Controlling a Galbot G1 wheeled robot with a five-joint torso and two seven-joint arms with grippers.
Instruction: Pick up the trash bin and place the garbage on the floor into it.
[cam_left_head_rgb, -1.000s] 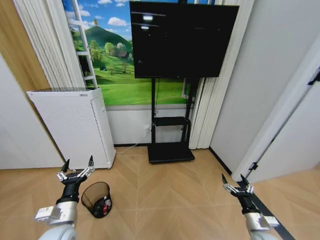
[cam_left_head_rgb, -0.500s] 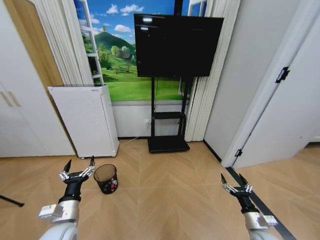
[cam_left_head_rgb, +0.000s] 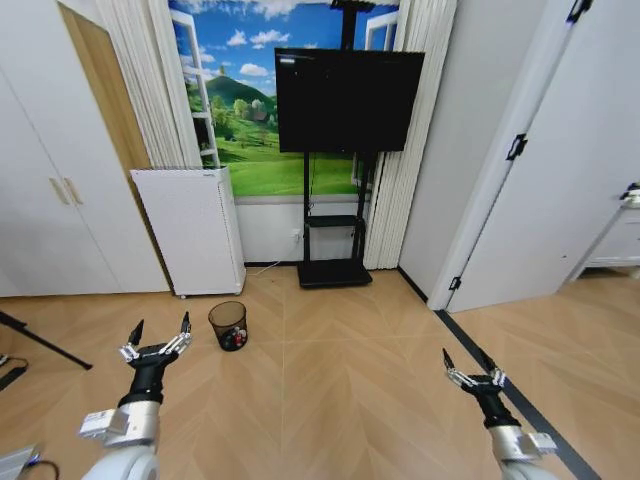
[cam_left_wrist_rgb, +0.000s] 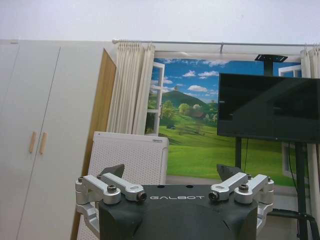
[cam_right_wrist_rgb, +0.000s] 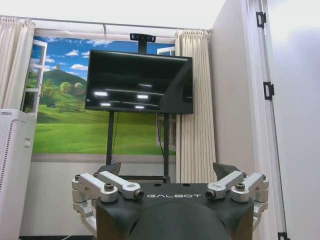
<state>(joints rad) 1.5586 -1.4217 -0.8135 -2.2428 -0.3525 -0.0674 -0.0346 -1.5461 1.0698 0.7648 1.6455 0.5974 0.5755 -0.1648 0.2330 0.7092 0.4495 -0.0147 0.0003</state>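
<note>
One small round black wire-mesh trash bin (cam_left_head_rgb: 228, 325) stands upright on the wooden herringbone floor (cam_left_head_rgb: 340, 380), red litter inside, just before the white perforated appliance (cam_left_head_rgb: 193, 228). Left end effector (cam_left_head_rgb: 156, 336) and right end effector (cam_left_head_rgb: 468, 367) hover apart, fingers spread, empty.

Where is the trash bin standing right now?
In the head view, the trash bin stands on the wooden floor left of centre, just in front of the white appliance and ahead of the open left gripper.
</note>
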